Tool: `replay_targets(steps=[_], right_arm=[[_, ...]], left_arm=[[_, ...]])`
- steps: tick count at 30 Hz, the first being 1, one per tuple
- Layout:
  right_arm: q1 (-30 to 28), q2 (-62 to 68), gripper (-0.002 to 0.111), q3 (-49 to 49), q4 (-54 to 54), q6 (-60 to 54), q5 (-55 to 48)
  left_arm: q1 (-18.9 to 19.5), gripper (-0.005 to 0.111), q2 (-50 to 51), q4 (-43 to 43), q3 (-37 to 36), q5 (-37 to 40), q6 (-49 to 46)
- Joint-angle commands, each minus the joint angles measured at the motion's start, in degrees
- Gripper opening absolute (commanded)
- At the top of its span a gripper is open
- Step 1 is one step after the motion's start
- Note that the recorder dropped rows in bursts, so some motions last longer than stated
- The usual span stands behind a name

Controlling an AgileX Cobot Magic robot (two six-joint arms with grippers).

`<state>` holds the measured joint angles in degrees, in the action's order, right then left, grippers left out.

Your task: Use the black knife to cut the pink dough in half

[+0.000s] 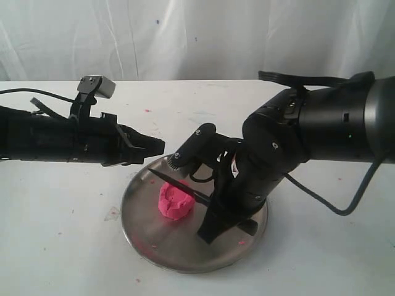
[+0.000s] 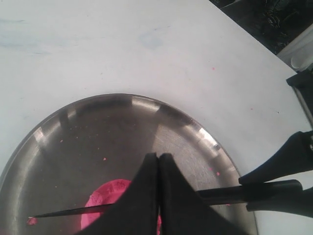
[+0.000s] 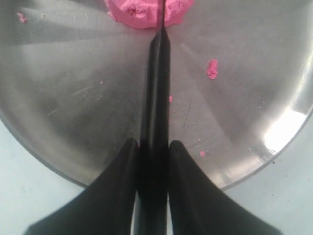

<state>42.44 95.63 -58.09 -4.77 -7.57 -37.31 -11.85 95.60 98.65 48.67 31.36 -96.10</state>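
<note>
- Right gripper: its jaws are clamped on the handle of the black knife, and the blade points in toward the middle of the steel plate.
- Left gripper: its fingers are pressed together and hold nothing. It hovers above the plate, close over the blade.
- Pink dough: one lump near the plate's centre. The blade is held above it and has not cut in.
- Risk, dough shift: nothing restrains the lump, so sideways blade force could slide it and leave unequal halves.
- Risk, sticking: soft dough may cling to the blade and lift off the plate with it.
- Risk, plate slip: downward pressure near the rim could tilt or skid the plate.
- Risk, collision: the left gripper hangs near the blade's path.
</note>
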Motion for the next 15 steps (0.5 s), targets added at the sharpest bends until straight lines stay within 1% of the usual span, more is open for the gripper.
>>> replay_targets(steps=[1, 15], right_arm=[[-0.23, -0.09, 0.000, 0.62, 0.02, 0.68, 1.20], [-0.23, -0.09, 0.000, 1.75, 0.02, 1.77, 2.20]], left_arm=[[-0.25, 0.000, -0.19, 1.29, 0.06, 1.39, -0.33], [-0.25, 0.000, -0.19, 1.29, 0.06, 1.35, -1.36]])
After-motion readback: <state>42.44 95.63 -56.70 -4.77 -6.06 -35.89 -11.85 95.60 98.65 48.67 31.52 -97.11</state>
